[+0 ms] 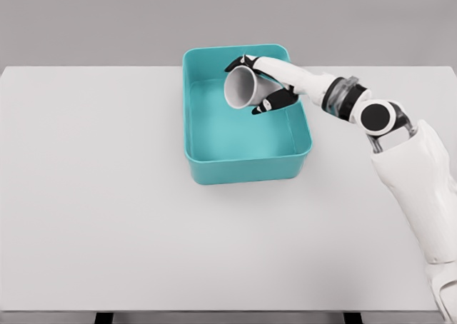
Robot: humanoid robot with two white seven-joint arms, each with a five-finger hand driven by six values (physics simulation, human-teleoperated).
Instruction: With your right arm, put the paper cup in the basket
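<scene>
A white paper cup point(241, 87) is tipped on its side, its open mouth facing the lower left, over the far part of the teal basket point(214, 168). My right hand point(261, 83) reaches in from the right and is shut on the cup, with dark fingertips point(270, 105) wrapped under it and others above its rim. The cup hangs over the inside of the basket; whether it touches the floor I cannot tell. The left arm does not show.
The basket stands at the back middle of a white table point(107, 210). My right hand point(350, 104) crosses the basket's right rim. The table's front edge runs along the bottom of the view.
</scene>
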